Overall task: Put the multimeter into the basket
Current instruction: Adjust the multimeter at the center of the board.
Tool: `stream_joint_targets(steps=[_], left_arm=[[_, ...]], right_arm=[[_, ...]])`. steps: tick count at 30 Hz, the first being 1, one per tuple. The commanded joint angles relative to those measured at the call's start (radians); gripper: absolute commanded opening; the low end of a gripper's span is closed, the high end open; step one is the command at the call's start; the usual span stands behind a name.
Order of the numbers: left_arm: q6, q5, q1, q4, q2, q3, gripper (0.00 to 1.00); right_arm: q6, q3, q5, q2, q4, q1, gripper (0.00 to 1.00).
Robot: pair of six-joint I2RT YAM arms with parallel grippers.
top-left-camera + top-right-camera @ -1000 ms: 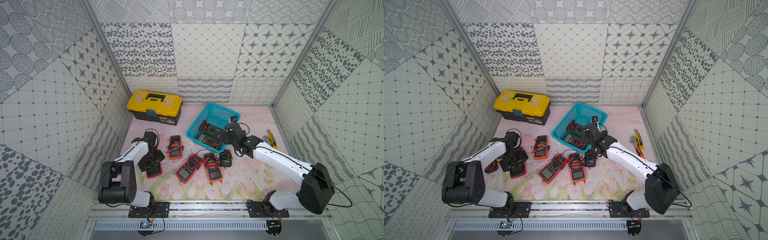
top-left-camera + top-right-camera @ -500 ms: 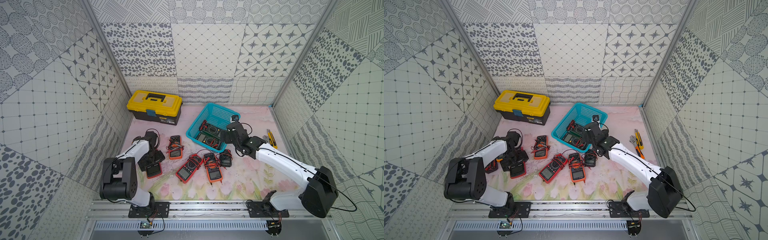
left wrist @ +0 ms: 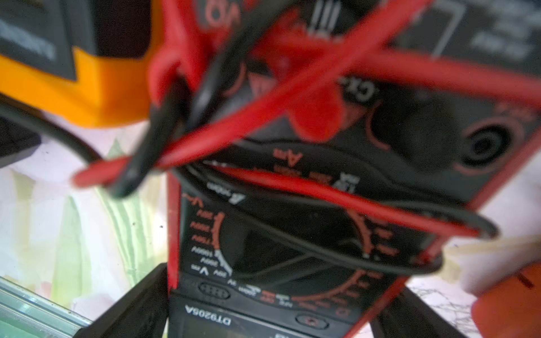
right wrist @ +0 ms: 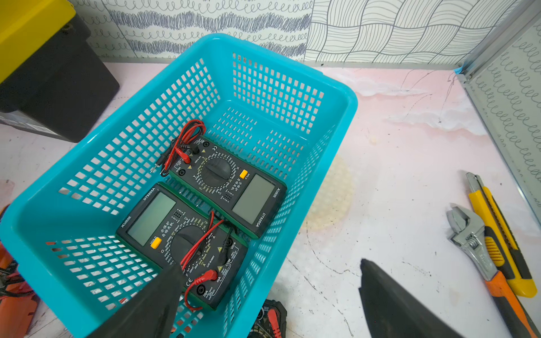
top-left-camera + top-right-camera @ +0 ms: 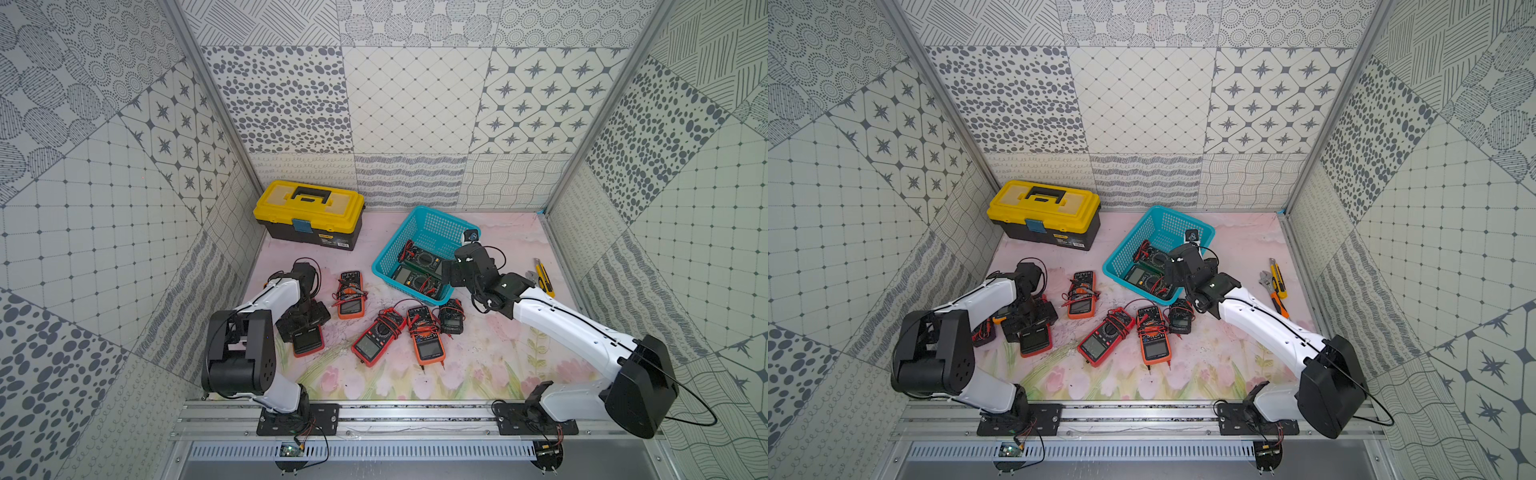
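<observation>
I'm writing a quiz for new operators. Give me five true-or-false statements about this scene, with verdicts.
1. Two multimeters lie in the basket. True.
2. The toolbox has its lid open. False: the yellow lid is shut.
3. The right hand holds a multimeter. False: it is open and empty, over the basket's near wall.
4. The left hand is open around a red multimeter on the table. True.
5. The wrench lies in the basket. False: it lies on the table beside the utility knife.
</observation>
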Motion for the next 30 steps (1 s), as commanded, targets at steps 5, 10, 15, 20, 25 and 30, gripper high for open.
stream_joint_targets(steps=[5,10,15,20,25,30], left_arm=[[-0.161,0.138,-0.011,0.260,0.024,-0.072,0.24],[-0.147,0.136,-0.038,0.217,-0.070,-0.047,0.00],[-0.114,0.100,-0.075,0.182,-0.144,-0.008,0.00],[-0.062,0.065,-0.104,0.177,-0.187,0.012,0.00],[-0.037,0.031,-0.126,0.191,-0.219,0.015,0.00],[-0.058,0.032,-0.124,0.170,-0.168,0.006,0.01]], right_arm=[[-0.011,-0.012,0.032,-0.035,0.038,0.005,0.98],[-0.006,-0.023,0.025,-0.037,0.057,0.006,0.98],[-0.020,-0.020,-0.047,-0.028,0.084,0.006,0.98],[-0.040,0.004,-0.126,-0.010,0.090,0.006,0.98],[-0.047,0.053,-0.181,0.025,0.065,0.003,0.98],[-0.045,0.083,-0.179,0.043,0.037,0.004,0.98]])
